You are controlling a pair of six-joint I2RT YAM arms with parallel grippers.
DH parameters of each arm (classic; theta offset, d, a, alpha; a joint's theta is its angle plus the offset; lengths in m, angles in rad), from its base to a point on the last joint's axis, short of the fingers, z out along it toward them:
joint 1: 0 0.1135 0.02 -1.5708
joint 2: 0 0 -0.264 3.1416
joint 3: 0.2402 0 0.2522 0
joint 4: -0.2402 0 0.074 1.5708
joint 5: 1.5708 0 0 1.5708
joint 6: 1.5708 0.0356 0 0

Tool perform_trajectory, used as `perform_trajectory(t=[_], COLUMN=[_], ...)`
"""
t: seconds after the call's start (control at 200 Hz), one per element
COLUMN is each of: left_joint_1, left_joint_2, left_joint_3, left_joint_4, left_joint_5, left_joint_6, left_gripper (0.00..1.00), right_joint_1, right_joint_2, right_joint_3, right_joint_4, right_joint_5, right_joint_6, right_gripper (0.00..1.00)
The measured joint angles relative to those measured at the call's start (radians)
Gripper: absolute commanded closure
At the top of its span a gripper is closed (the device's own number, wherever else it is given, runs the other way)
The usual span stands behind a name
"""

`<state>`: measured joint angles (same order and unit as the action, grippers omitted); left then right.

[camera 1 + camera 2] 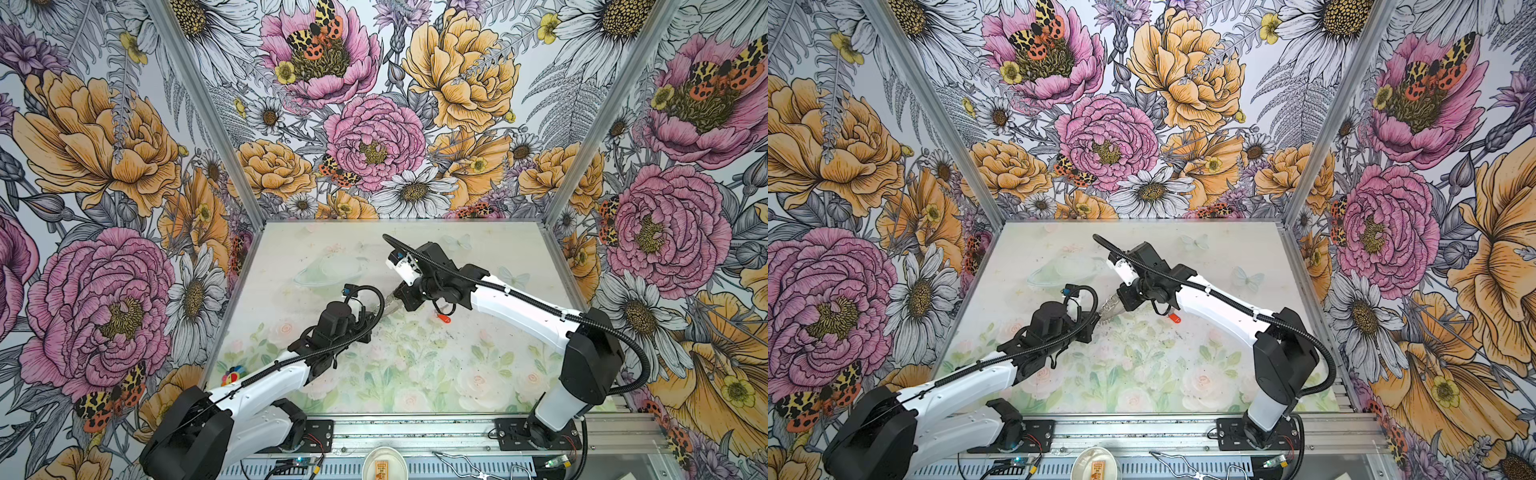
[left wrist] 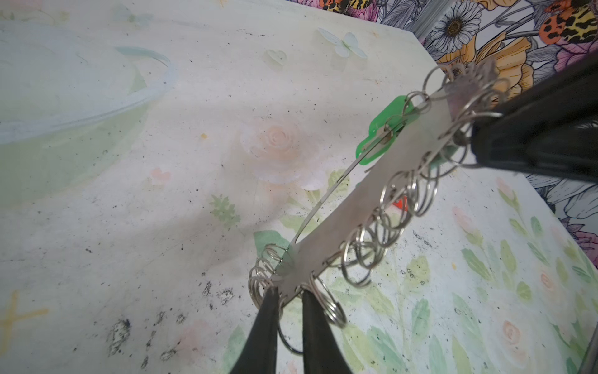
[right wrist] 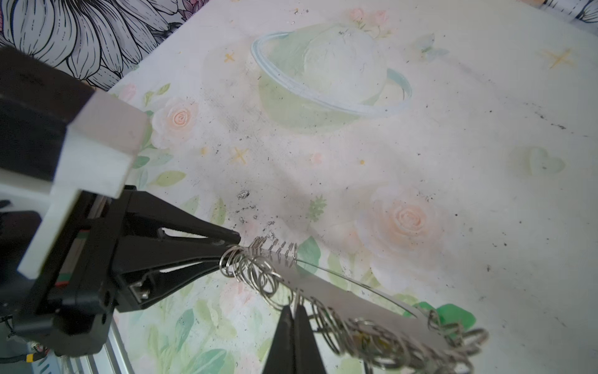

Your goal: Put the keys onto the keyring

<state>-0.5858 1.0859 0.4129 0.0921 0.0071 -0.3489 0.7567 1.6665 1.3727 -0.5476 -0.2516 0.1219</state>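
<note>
Above the table the keyring spans both grippers: the right gripper pinches its fringed rim, fingers pressed together; the left gripper straddles the opposite end, fingers slightly apart, grip unclear. Its long axis runs gripper to gripper, face tilted, a green key hanging at its edge

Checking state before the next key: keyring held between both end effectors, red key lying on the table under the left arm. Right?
Not quite. The red key lies on the table under the right arm, not the left; both top views show it. And the right end effector holds the keyring, while the left end effector's fingers are slightly apart around its other end, grip unclear.
</note>
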Motion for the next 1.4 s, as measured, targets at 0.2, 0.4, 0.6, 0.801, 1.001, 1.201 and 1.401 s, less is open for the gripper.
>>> perform_trajectory(t=[0.2, 0.4, 0.6, 0.801, 1.001, 1.201, 1.401], left_joint_1=[0.016, 0.032, 0.034, -0.003, -0.027, -0.051, -0.122], left_joint_2=[-0.021, -0.038, -0.053, -0.074, -0.047, -0.036, -0.037], left_joint_3=[0.000, 0.000, 0.000, 0.000, 0.000, 0.004, 0.026], left_joint_4=[-0.011, -0.019, -0.026, -0.025, -0.001, 0.021, 0.032], left_joint_5=[-0.053, -0.082, -0.059, -0.020, 0.010, 0.038, 0.019], left_joint_6=[-0.003, -0.002, -0.004, -0.002, -0.011, -0.024, -0.053], left_gripper=[0.83, 0.77, 0.58, 0.48, 0.46, 0.34, 0.26], right_joint_1=[-0.005, -0.005, 0.002, 0.013, 0.016, 0.018, 0.031], right_joint_2=[0.000, 0.000, 0.000, 0.000, 0.000, 0.000, 0.000], right_joint_3=[0.000, 0.000, 0.000, 0.000, -0.029, -0.035, -0.035], right_joint_4=[-0.050, -0.111, -0.119, -0.108, -0.037, -0.003, 0.016], right_joint_5=[-0.020, -0.022, -0.010, 0.018, 0.038, 0.115, 0.230], right_joint_6=[-0.012, -0.034, -0.034, -0.019, 0.009, 0.082, 0.178], right_gripper=[1.00, 1.00, 1.00, 1.00, 1.00, 1.00, 1.00])
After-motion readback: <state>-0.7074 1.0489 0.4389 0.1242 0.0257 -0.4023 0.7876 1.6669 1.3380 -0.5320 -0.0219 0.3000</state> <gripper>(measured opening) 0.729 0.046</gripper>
